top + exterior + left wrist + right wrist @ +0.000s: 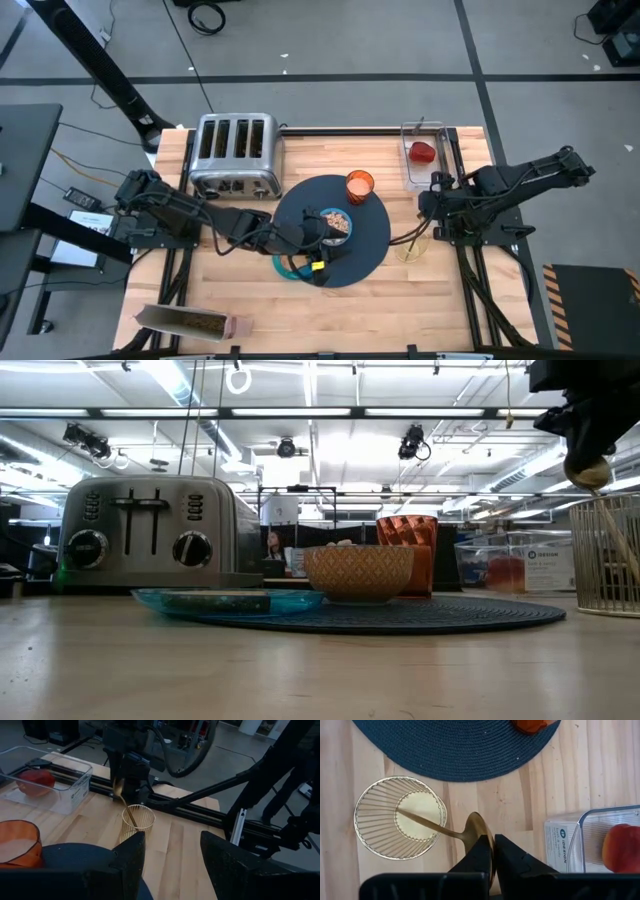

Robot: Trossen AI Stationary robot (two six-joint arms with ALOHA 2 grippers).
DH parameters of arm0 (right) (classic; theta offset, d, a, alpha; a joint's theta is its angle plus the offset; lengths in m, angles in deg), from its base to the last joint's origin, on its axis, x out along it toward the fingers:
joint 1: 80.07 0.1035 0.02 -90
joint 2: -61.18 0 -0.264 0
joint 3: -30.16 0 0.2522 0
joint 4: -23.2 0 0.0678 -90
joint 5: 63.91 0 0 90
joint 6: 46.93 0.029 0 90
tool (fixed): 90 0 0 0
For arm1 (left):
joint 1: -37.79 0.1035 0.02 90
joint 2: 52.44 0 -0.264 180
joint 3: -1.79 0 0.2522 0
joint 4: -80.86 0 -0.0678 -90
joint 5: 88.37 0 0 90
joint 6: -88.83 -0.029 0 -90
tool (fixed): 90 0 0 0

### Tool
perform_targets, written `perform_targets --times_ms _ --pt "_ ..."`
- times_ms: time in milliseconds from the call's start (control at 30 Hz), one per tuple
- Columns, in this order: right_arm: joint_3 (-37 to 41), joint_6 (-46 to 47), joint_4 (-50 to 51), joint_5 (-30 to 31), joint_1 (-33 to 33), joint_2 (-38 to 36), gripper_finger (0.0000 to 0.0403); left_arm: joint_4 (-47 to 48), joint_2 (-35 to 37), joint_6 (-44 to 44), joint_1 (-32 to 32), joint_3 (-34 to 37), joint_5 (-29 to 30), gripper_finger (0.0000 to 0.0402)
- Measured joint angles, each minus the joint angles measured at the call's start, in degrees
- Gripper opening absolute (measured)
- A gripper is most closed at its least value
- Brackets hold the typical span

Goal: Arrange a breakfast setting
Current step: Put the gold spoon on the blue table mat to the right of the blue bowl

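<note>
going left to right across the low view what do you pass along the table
toaster → teal plate → cereal bowl → orange cup → clear container with the red fruit → gold wire basket, with the right gripper above it, fingers shut on the gold spoon.

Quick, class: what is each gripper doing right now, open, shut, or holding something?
Left gripper: open, holding nothing, over the mat.
Right gripper: shut on the gold spoon, whose handle is in the wire holder.
</note>
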Motion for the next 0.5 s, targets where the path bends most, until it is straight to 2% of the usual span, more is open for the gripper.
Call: perform_targets --times_ms 233,500 --pt "-0.3 -1.6 0.53 -0.04 0.0 0.02 0.0016 0.0 0.0 -0.04 0.66 -0.01 0.02 0.0198" --pt "-5.02 -5.17 2.85 2.34 0.0 0.0 0.0016 0.04 0.0 -0.08 1.22 -0.02 -0.01 0.0198"
